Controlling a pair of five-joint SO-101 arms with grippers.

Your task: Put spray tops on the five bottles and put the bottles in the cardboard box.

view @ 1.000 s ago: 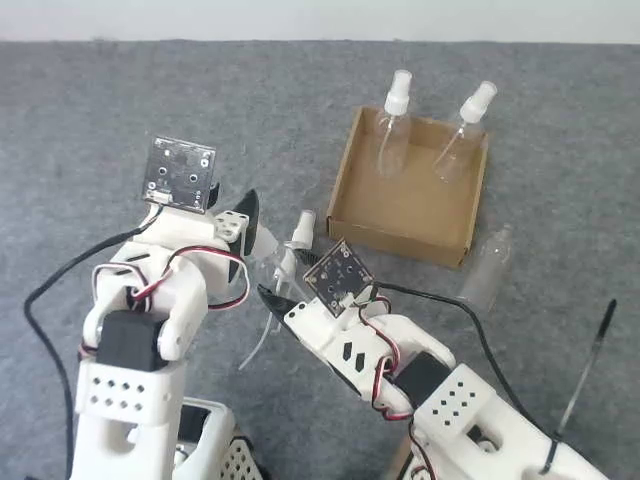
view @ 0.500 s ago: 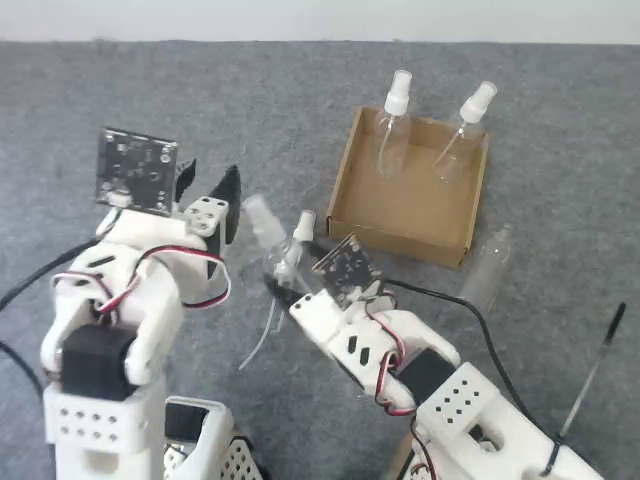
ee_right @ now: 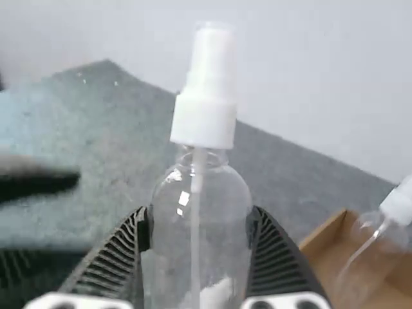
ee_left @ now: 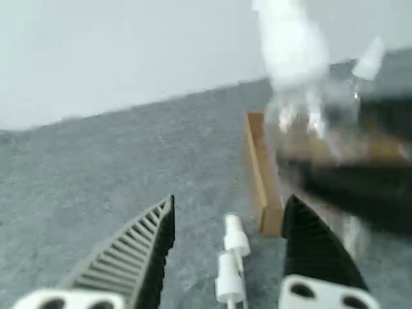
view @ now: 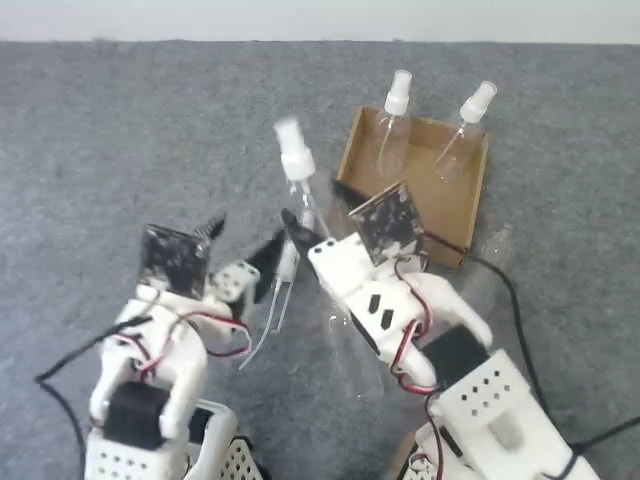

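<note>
Clear plastic bottle with white spray top [view: 304, 200] is capped and upright, clenched at its body by the right gripper [ee_right: 198, 223] just beside the brown cardboard box [view: 347, 162], seemingly for loading, while the left gripper [ee_left: 229, 205] hangs wide open and empty above loose white spray tops [ee_left: 232, 257] on grey carpet [view: 120, 120].

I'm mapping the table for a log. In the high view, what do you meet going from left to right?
In order: left gripper → held bottle → box → uncapped bottle.
</note>
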